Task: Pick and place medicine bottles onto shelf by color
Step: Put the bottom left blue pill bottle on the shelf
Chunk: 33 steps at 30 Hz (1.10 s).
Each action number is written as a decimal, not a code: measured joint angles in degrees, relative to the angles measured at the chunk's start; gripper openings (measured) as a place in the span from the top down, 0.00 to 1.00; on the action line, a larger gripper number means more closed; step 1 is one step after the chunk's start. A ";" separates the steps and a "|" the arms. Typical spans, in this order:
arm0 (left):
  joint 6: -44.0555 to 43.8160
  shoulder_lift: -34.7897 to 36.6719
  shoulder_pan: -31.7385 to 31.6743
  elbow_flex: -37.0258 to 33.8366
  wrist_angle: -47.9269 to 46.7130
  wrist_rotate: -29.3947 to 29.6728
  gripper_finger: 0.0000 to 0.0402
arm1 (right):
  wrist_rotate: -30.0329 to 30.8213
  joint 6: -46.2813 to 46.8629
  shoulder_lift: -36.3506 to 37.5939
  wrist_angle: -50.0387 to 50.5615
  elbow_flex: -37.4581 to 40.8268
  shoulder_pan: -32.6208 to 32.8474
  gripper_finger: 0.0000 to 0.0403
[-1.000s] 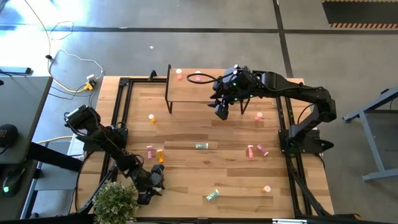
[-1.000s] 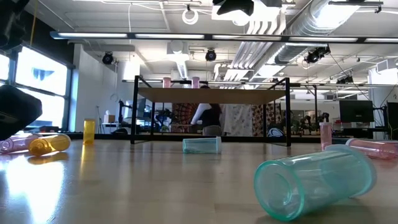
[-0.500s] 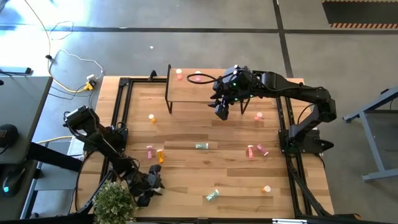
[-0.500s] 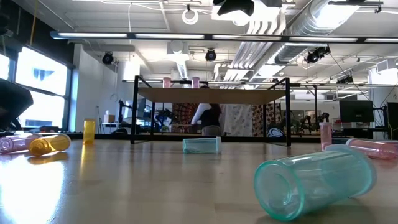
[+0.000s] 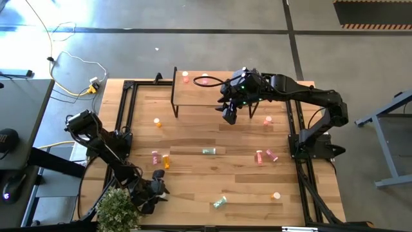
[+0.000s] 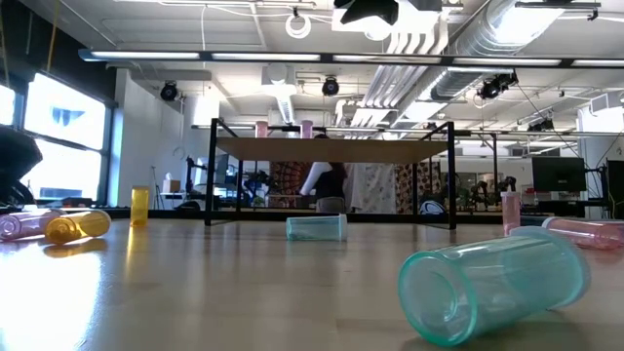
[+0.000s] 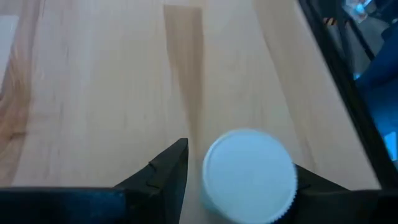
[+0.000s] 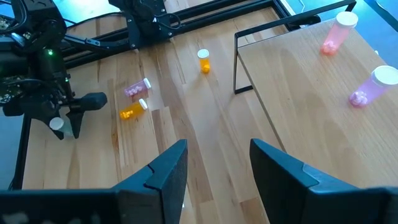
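Our left gripper (image 7: 239, 180), low at the bench's (image 5: 193, 138) near-left corner, has its fingers pinching a white-capped bottle (image 7: 249, 176); we judge a steady carry to the shelf (image 5: 199, 96) best. Our right gripper (image 5: 230, 116) hovers by the shelf, fingers spread, empty.

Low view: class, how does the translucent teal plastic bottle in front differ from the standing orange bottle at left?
The teal bottle lies on its side; the orange bottle stands upright. The teal bottle is nearest the camera; the orange bottle is farther back. Both rest on the wooden table.
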<state>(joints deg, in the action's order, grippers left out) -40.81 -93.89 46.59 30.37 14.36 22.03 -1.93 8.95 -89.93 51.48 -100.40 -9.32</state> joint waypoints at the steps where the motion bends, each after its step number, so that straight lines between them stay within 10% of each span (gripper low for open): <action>1: -0.39 0.00 0.02 0.00 -0.26 -0.46 0.65 | 0.00 0.00 0.00 0.00 0.00 0.00 0.59; 33: -1.69 -0.02 -3.83 0.00 4.07 -8.53 0.77 | -0.19 0.02 0.00 -0.02 0.00 0.30 0.59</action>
<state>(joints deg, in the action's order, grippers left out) -42.50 -93.91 42.76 30.37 18.43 13.50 -2.12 8.97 -89.93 51.46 -100.40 -9.02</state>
